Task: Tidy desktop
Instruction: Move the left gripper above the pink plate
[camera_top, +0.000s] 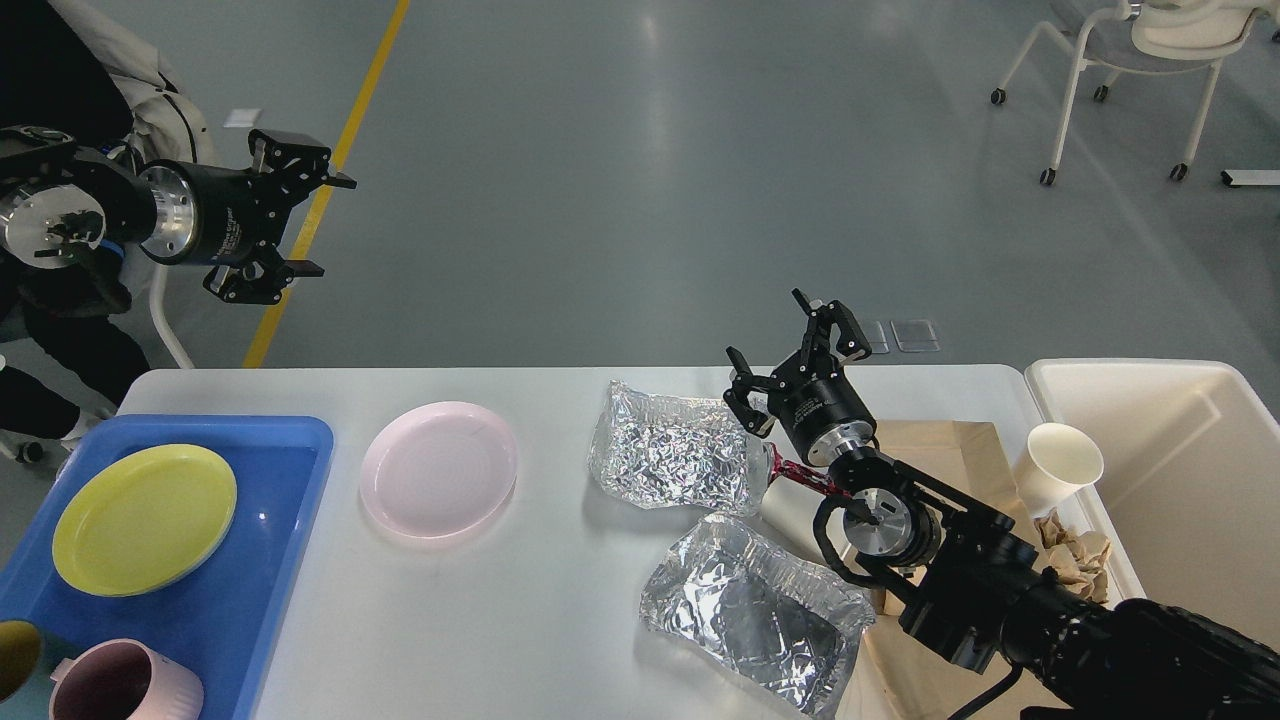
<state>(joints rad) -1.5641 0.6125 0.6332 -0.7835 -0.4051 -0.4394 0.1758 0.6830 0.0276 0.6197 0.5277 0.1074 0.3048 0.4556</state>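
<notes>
Pink plate (439, 468) near counter (560, 640) back edge: stiff, light, slippery; grip rim. Left hand (300, 214), right hand (795, 355) hovering wide open, empty.

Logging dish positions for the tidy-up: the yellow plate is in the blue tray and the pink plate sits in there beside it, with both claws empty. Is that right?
Not quite. The head view shows the pink plate lying on the white desktop, just right of the blue tray, not in it. The rest holds: the yellow plate is in the tray, and the left claw and right claw are both open and empty.
</notes>
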